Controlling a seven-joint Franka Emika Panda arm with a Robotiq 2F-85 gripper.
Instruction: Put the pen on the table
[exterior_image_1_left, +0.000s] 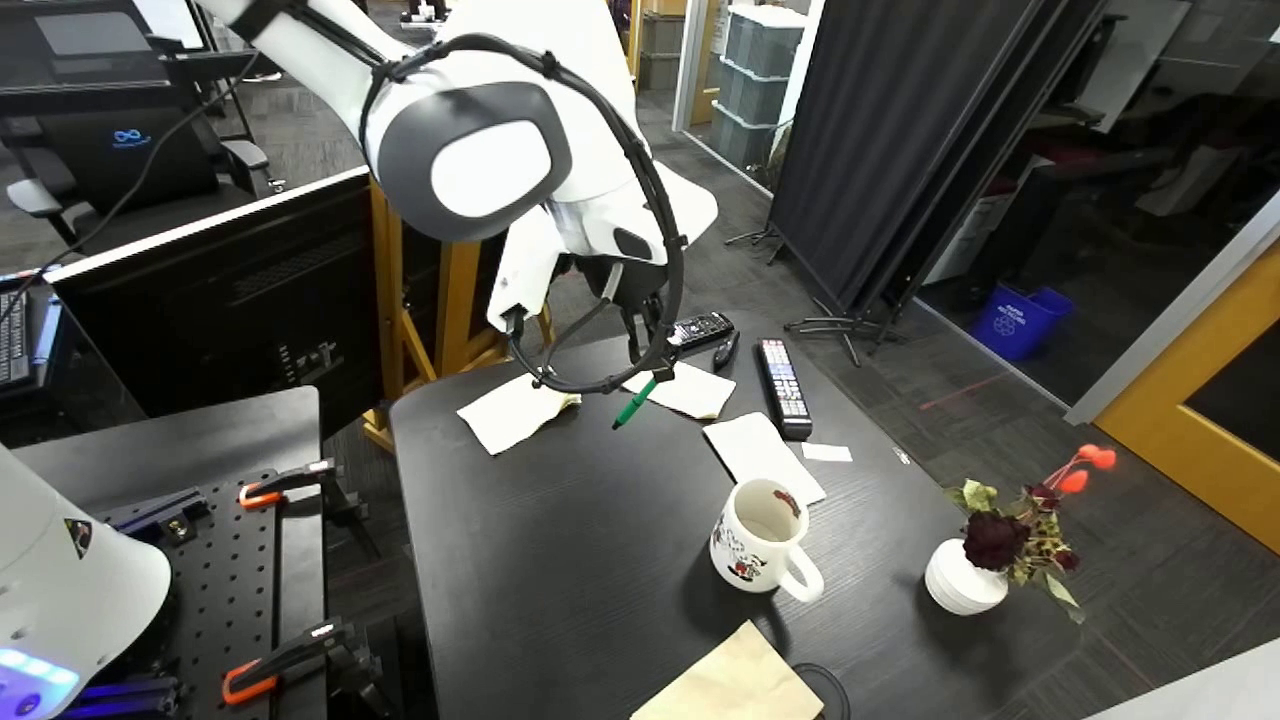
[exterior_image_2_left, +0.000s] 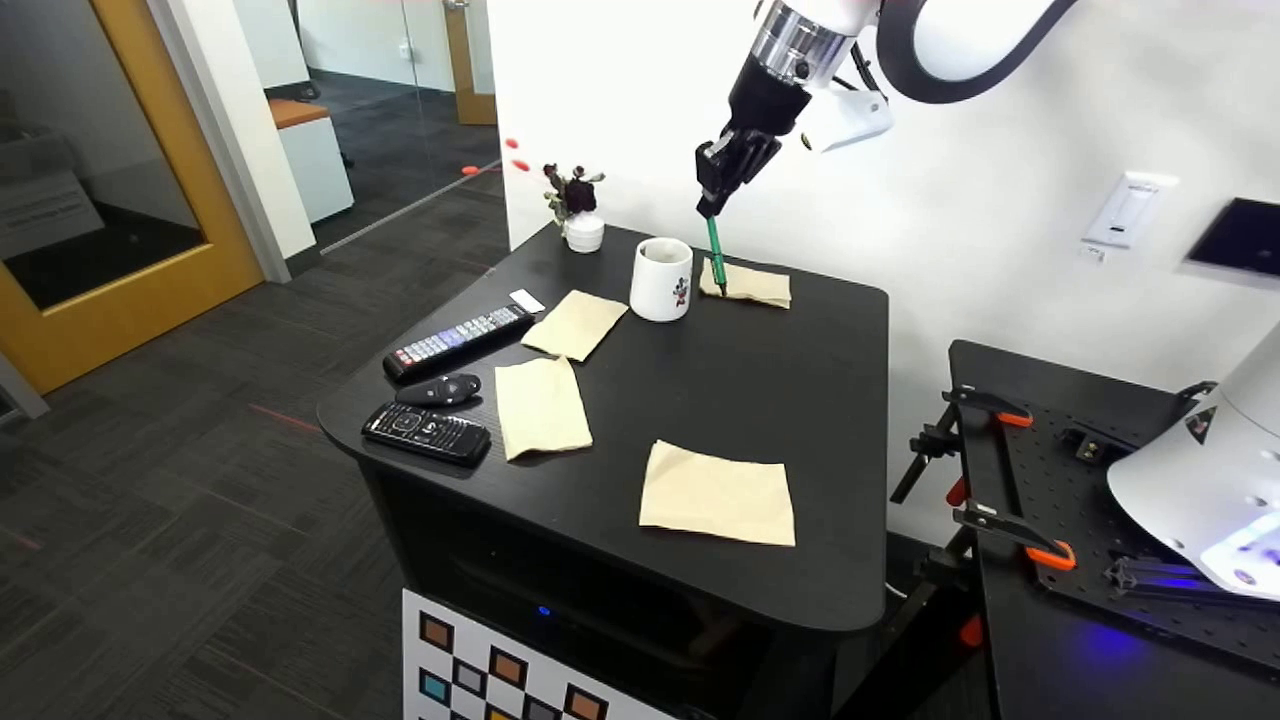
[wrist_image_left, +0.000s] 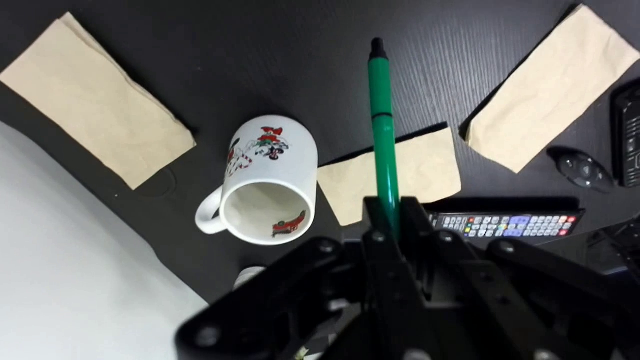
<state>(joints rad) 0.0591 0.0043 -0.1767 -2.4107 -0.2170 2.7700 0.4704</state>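
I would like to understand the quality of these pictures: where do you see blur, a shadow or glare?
Wrist view: the nearest parts of the tool are out of focus, while the green pen looks sharper; in an exterior view: the white mug casts a soft shadow on the dark table; in both exterior views: a blue-white glare on the robot base.

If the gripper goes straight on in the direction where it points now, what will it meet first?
Probably the table. The gripper points down towards it, and the pen it holds would likely touch first, tip foremost. The exact spot is unclear.
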